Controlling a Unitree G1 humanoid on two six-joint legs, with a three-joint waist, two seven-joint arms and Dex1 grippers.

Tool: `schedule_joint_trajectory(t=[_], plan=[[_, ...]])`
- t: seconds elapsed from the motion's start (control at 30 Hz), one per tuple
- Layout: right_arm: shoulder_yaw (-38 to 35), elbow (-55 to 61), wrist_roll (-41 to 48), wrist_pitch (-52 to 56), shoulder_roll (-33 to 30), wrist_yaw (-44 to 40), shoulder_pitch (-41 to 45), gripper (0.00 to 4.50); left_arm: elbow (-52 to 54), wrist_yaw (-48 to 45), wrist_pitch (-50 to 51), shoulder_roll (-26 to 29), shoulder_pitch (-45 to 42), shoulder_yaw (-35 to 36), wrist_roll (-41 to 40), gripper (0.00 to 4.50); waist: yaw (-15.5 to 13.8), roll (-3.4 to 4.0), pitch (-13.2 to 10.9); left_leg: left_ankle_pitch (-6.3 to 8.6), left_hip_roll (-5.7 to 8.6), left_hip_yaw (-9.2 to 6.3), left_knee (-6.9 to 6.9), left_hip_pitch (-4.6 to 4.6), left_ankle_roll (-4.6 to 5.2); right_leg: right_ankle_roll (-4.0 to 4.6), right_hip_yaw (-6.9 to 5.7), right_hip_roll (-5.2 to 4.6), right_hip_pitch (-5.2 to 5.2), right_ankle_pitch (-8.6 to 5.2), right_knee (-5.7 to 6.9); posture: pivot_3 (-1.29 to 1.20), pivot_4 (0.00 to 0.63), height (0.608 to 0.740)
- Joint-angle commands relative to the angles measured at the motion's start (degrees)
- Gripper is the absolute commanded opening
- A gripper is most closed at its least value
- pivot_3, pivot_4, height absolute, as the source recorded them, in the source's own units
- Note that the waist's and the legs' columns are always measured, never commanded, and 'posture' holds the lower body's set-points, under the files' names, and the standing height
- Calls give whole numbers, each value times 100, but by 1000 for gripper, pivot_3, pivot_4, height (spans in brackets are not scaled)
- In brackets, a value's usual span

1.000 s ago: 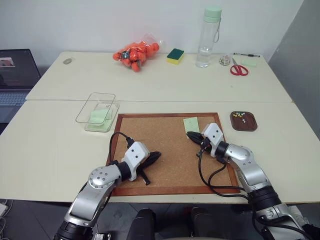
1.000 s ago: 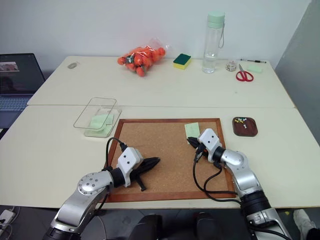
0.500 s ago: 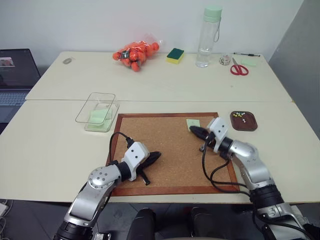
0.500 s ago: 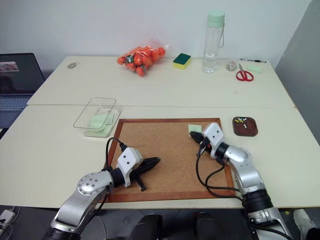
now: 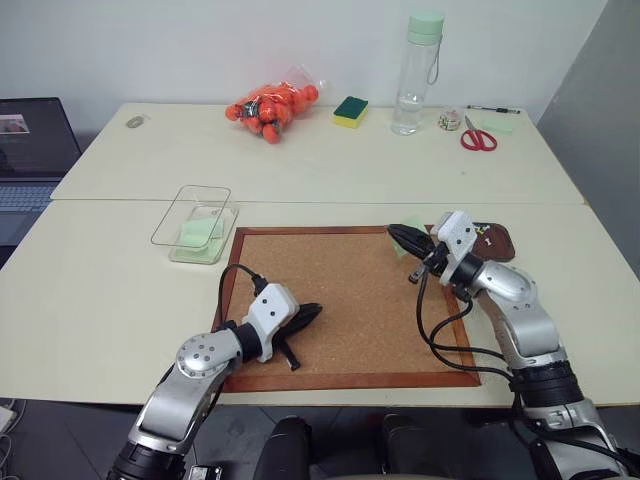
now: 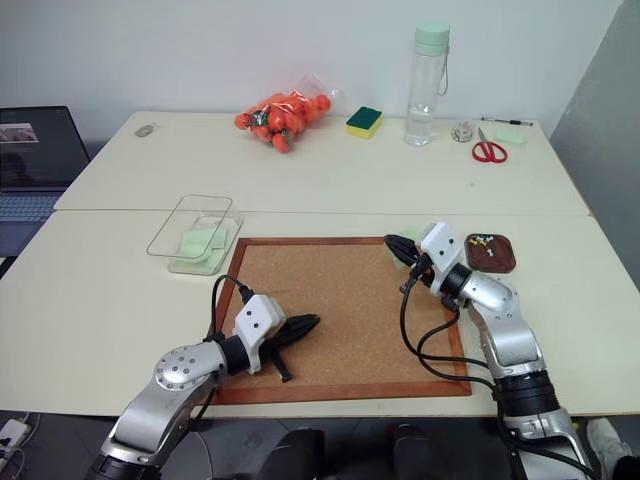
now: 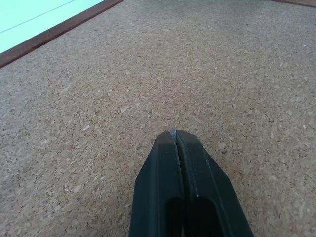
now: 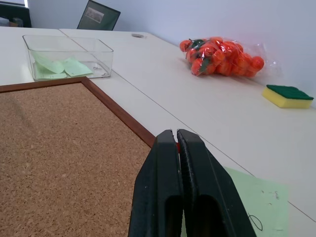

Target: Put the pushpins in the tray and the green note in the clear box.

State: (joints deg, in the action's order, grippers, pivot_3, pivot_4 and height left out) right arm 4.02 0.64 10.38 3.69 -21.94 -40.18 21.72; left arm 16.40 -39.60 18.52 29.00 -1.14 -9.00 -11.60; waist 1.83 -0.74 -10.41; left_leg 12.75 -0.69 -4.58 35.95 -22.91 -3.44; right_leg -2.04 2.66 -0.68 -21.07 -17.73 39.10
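At one o'clock on the cork board (image 5: pixel 340 300), holds the right gripper (image 5: pixel 393 231) raised, fingers pressed together, just over the green note (image 8: pixel 252 197); cannot tell whether pinching it. Keeps the left gripper (image 5: pixel 314 310) pressed together too, low at seven o'clock. Counts several pushpins (image 6: pixel 483 240) already in the tray (image 6: pixel 497 262) at two o'clock, green slips (image 5: pixel 198 232) in the clear box (image 5: pixel 168 232) at ten o'clock. Leaves this note unboxed. Sits higher and nearer the tray than a second ago, note shifted along.

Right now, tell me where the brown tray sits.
In the left eye view the tray lies on the table's right side, just off the cork board's far right corner, partly behind the right gripper.
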Motion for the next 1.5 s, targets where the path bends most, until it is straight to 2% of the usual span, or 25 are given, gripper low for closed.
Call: schedule_joint_trajectory(t=[0.03,0.17,0.3,0.43,0.5,0.57,0.77,1.0,1.37,1.4,1.5], plan=[[-49,346,125,12,-14,-36,47,4,87,166,146,-99,-256,373,-216,197,0,-1,0,0,0,0,0,0,0,0,0,1,0,0,1,0,150,740],[-33,393,118,100,18,-16,119,0,287,237,151,-346,-605,652,-621,797,-5,-8,-4,0,0,-2,2,-4,0,4,-3,8,-3,2,0,0,150,740],[-30,421,107,228,40,22,252,0,580,356,329,-750,-814,716,-1056,1639,-5,-8,-5,0,-1,1,1,-8,-1,4,1,0,-4,3,-2,0,150,740],[-38,508,130,382,43,44,330,0,704,388,557,-921,-854,716,-1314,2481,0,-9,-5,0,1,2,0,-10,-1,3,0,-7,-6,3,-2,0,150,740],[-41,599,144,536,53,83,395,0,713,403,700,-1001,-879,706,-1487,2943,0,-10,-6,0,3,-1,-1,-10,-1,3,-4,-4,-6,3,-1,0,150,740],[-43,693,159,699,61,118,462,0,691,439,804,-1070,-933,711,-1628,3139,0,-10,-6,0,3,0,-1,-10,-1,3,-4,-1,-6,3,0,0,150,740],[-57,1078,378,1418,143,270,705,0,336,685,1022,-1553,-1353,690,-1858,4473,-3,-12,-7,-1,8,-2,4,-9,-1,2,-5,4,-3,4,-1,0,150,740],[12,1442,526,1883,192,337,789,0,-314,782,933,-1950,-1855,607,-1767,4489,-5,-15,-9,-1,7,-3,2,-11,-1,2,-4,8,-6,4,-2,0,150,740],[45,1607,544,2024,242,373,838,0,-1025,739,933,-2364,-2416,399,-1725,4489,-2,-16,-9,-1,8,-3,2,-12,-1,2,-4,9,-8,4,-1,0,150,740],[53,1606,538,2018,250,375,841,0,-1109,775,945,-2409,-2476,417,-1730,4132,-2,-16,-9,-1,8,-3,2,-12,-1,2,-5,10,-8,4,-1,0,150,740],[65,1610,530,2011,266,380,842,0,-1274,814,911,-2491,-2619,414,-1694,3585,-5,-20,-11,-1,10,-2,2,-13,-1,2,-3,9,-8,4,-1,0,150,740]])
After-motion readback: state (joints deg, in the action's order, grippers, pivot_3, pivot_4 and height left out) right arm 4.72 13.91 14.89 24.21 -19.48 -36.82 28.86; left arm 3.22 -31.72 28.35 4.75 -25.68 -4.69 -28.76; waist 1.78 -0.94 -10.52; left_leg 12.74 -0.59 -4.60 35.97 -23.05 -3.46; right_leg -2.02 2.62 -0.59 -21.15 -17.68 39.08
